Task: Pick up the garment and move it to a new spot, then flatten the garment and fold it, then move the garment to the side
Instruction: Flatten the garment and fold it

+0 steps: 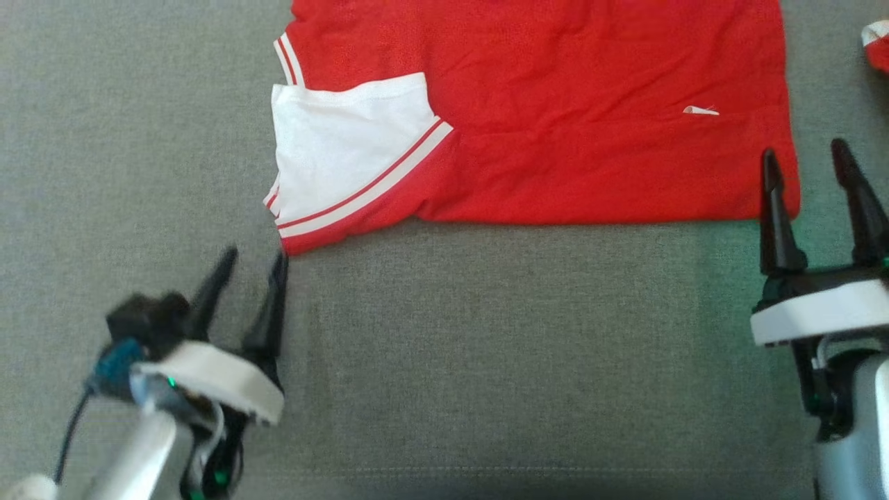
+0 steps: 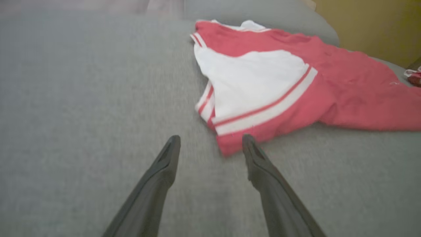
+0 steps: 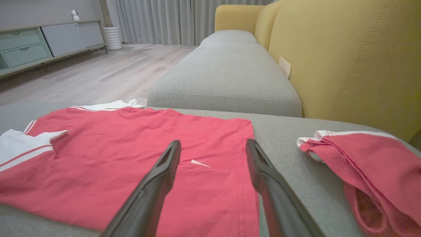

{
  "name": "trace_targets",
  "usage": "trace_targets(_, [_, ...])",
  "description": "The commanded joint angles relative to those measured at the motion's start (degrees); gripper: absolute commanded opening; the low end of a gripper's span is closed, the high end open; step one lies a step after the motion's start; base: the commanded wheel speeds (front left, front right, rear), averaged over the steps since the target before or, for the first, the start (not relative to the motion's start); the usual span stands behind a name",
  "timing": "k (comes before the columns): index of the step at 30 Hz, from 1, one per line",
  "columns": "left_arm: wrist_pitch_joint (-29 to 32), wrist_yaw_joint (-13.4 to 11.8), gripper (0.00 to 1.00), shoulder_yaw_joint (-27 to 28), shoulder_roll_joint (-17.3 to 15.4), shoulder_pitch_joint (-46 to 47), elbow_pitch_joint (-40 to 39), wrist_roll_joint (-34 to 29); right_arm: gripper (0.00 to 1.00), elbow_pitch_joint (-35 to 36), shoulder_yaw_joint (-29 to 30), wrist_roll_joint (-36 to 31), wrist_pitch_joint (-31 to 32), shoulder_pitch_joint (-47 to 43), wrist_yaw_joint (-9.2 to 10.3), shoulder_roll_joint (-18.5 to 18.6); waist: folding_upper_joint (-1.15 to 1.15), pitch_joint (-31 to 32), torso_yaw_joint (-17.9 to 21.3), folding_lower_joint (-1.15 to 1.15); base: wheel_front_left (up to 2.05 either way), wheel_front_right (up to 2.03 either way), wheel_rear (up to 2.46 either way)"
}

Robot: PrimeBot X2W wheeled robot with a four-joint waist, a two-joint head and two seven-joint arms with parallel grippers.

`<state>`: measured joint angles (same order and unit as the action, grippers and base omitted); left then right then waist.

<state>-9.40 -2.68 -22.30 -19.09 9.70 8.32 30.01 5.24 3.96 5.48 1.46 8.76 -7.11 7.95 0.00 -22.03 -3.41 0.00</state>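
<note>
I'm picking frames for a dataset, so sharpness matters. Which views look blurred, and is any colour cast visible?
Head view: the left hand is smeared by motion blur, the right hand crisp, with a green tint on the grey cushion beside it. Left wrist view: soft throughout, the red garment washed out to pink. Right wrist view: sharpest, evenly lit.

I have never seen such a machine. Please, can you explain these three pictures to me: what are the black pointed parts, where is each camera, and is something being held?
The black pointed parts are the fingers of a two-armed robot. One picture looks down from its head: the left gripper sits lower left, the right gripper at the right. The other two pictures come from cameras on each wrist, looking along that gripper's fingers. On the grey sofa cushion lies a red garment with a white sleeve, folded roughly flat. A second red cloth lies to its right. Both grippers are open and hold nothing.
</note>
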Motion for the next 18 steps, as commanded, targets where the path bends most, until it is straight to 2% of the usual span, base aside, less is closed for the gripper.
trace_targets(1, [0.8,-0.6,1.0,2.0,-1.0,0.5,-2.8,1.0,1.0,2.4,-0.9,0.2,-0.6,-0.1,-0.37,-0.2,0.0,0.2,0.2,0.0,0.0,0.0,0.0])
trace_targets(5, [2.6,-1.7,1.0,2.3,0.3,-1.5,-3.3,3.4,1.0,2.2,-0.8,0.2,-0.8,-1.3,-0.37,-0.9,0.0,0.3,0.4,0.0,0.0,0.0,0.0])
trace_targets(12, [3.4,-2.2,1.0,2.9,1.6,1.5,-1.5,4.8,1.0,2.2,-0.7,-0.3,-0.3,-2.0,-0.37,-1.6,0.0,0.2,0.9,0.0,0.0,0.0,0.0])
trace_targets(18, [4.3,-2.5,1.0,1.2,1.2,4.8,2.4,2.4,1.0,2.1,-1.2,-0.2,0.0,-1.7,-0.37,-1.9,0.0,-0.1,1.3,0.0,0.0,0.0,0.0])
